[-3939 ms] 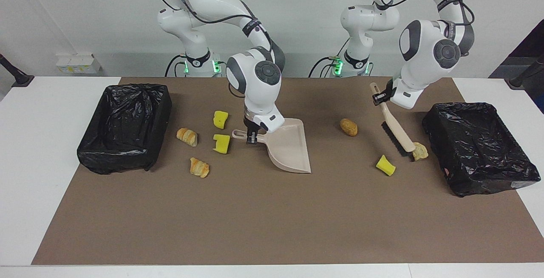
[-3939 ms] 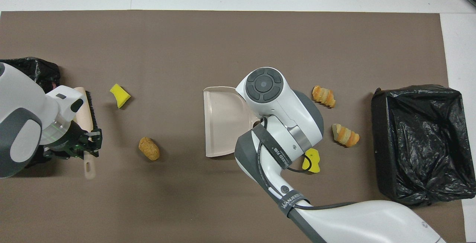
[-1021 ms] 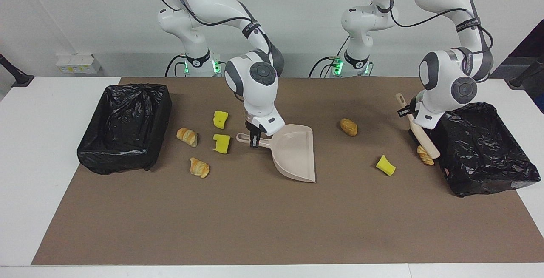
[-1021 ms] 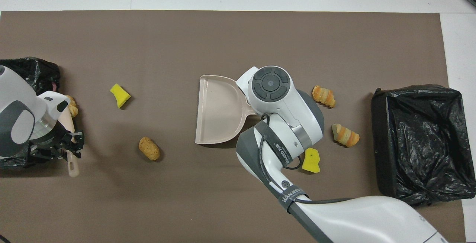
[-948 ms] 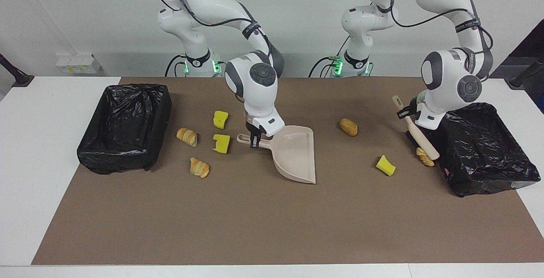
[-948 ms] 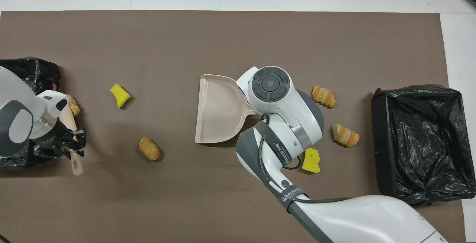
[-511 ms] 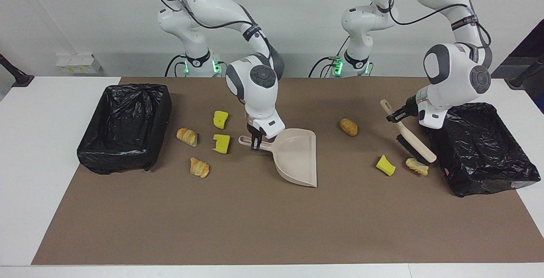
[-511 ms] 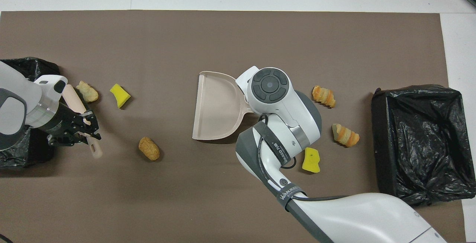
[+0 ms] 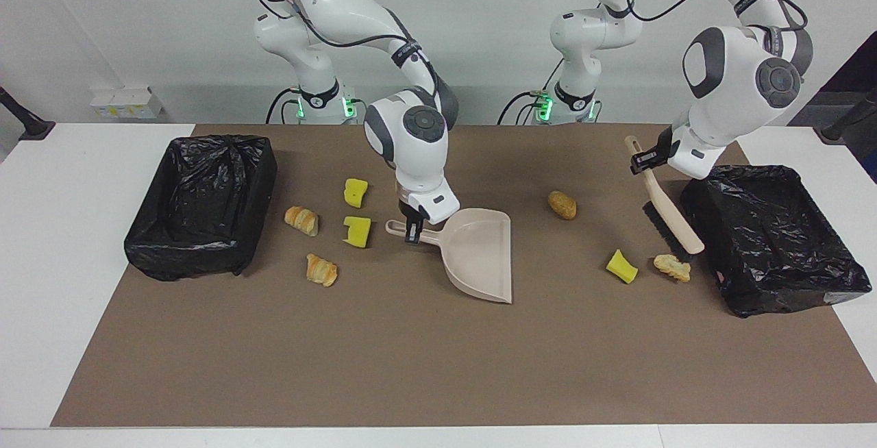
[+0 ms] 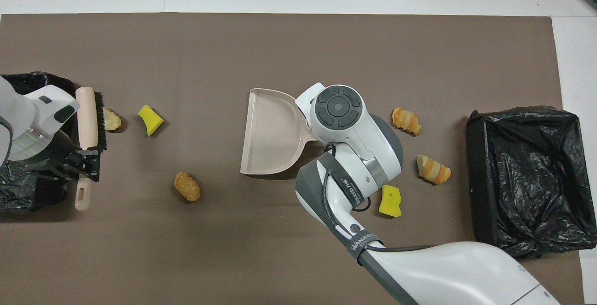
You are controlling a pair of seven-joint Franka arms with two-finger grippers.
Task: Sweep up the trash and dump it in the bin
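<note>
We judge the trash (image 9: 622, 266), scattered on the worktop (image 9: 411, 352) either side of the dustpan (image 9: 479, 253), light and soft, best brushed not pinched; left tool (image 9: 649, 157) grasps the brush (image 9: 668, 218), right tool (image 9: 412, 231) grasps the dustpan's handle

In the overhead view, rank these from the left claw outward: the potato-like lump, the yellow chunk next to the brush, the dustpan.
From the left claw, shut on the brush handle:
1. Yellow chunk, just past the brush head, farther from the robots.
2. Potato-like lump, toward mid-table.
3. Dustpan, mid-table, held by the right claw.
</note>
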